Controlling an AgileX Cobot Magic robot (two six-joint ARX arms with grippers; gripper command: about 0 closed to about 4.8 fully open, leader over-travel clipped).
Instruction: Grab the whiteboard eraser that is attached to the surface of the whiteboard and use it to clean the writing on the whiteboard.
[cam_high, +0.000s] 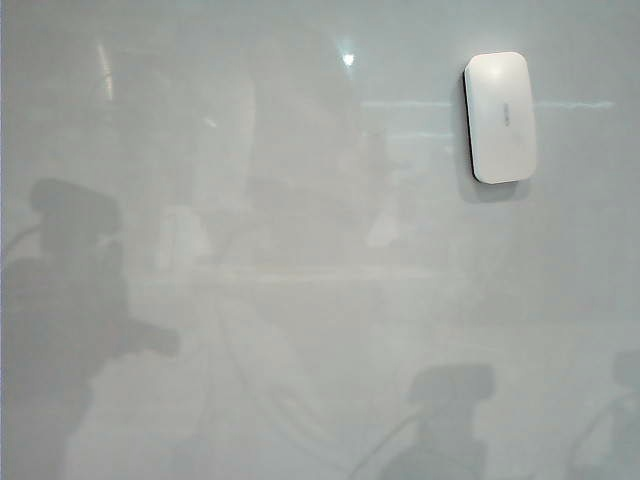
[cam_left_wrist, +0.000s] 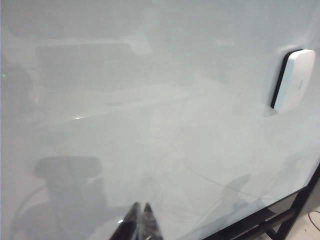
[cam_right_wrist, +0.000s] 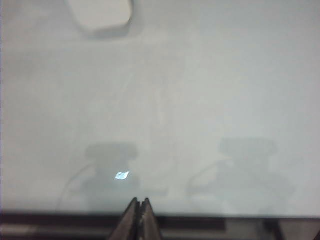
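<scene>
The large glossy pale grey-white whiteboard (cam_high: 300, 300) fills the exterior view, its surface showing only soft shadows and faint light reflections. The white, smooth, rounded-corner rectangular plastic whiteboard eraser (cam_high: 500, 117) sits flat against the board in the upper right of that view, long side upright, with a dark edge along its left side and a small grey mark on its face. No marker strokes can be made out anywhere on the board, though the haze in the pictures may hide faint traces.

The left gripper (cam_left_wrist: 139, 222) shows in its wrist view as two dark fingertips pressed together, holding nothing, hanging over bare board well apart from the eraser (cam_left_wrist: 295, 80). The right gripper (cam_right_wrist: 138, 217) has its jaws closed tight and empty too, near the board's dark lower border, with the eraser (cam_right_wrist: 100, 15) far off across the board
</scene>
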